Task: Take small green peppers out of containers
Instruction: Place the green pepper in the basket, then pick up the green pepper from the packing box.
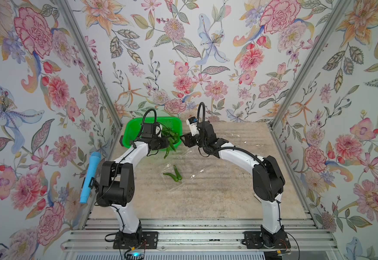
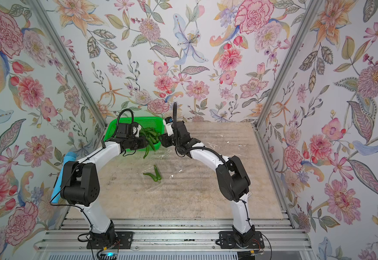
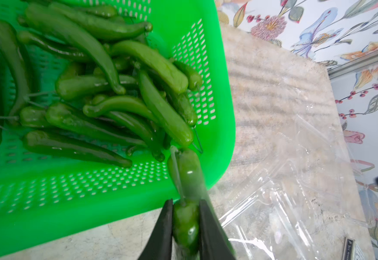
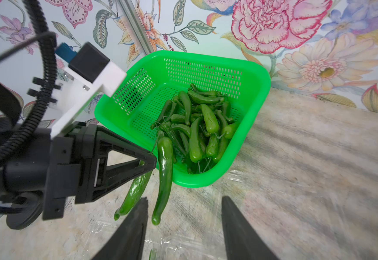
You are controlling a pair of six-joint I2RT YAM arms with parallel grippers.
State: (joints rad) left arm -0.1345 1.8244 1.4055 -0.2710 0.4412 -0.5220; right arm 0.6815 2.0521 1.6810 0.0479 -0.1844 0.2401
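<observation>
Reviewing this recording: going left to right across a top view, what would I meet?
Left to right: light blue foam cylinder → bright green perforated plastic basket → crinkled transparent plastic pack. The small green peppers overlap the basket's span, so I leave them out.

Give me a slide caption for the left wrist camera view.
Left gripper shut on a small green pepper beside the pepper-filled green basket, clear plastic containers lying nearby.
</observation>
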